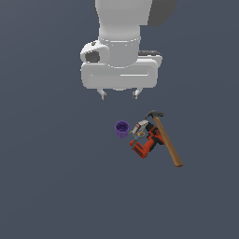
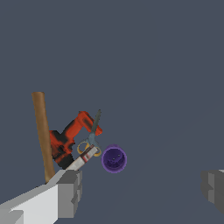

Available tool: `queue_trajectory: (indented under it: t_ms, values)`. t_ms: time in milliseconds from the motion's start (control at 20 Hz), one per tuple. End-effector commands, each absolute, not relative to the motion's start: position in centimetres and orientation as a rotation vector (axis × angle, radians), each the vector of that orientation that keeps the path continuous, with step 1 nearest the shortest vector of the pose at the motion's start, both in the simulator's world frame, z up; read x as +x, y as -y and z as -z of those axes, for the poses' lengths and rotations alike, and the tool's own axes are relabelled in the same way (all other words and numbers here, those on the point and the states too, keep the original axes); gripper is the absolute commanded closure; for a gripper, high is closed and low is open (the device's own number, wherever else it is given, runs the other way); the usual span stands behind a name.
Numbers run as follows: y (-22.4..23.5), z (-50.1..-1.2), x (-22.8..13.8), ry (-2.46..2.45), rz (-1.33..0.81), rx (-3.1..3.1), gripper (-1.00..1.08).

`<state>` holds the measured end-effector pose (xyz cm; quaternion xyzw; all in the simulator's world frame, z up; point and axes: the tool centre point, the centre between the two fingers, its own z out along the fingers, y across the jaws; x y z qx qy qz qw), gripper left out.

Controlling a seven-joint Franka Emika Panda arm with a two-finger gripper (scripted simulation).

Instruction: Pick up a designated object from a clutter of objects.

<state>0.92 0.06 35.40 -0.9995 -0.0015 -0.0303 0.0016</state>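
The gripper [image 1: 120, 94] hangs above the clutter with its jaws spread wide and nothing between them. Below it on the tabletop [image 1: 51, 186], the package [image 1: 139, 128] lies wedged between the cup [image 1: 122, 129] and the drill [image 1: 147, 142], touching or nearly touching the drill; the hammer [image 1: 165, 137] lies along the drill's far side, on the exterior view's right. In the wrist view the package [image 2: 83, 161] shows only as a pale strip with a red mark, partly hidden behind a gripper finger [image 2: 70, 192], with a small blue-and-yellow item [image 2: 91, 142], perhaps scissors, lying partly under its end. It looks light, stiff and boxy, so flat opposite faces should take a pinch well. The cup side seems the freer approach; the drill crowds the other face, and the thing partly under the package's end may shift.
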Motion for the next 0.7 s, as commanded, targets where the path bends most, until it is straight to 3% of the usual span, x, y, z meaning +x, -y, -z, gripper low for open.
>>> queue_trajectory:
  t_ms: [0,650]
  values:
    - [-0.06,-35.40,0.92,0.005,0.095,-3.137,-0.92]
    - [0.30,-35.77,1.37,0.085,0.125,-3.157,-0.92]
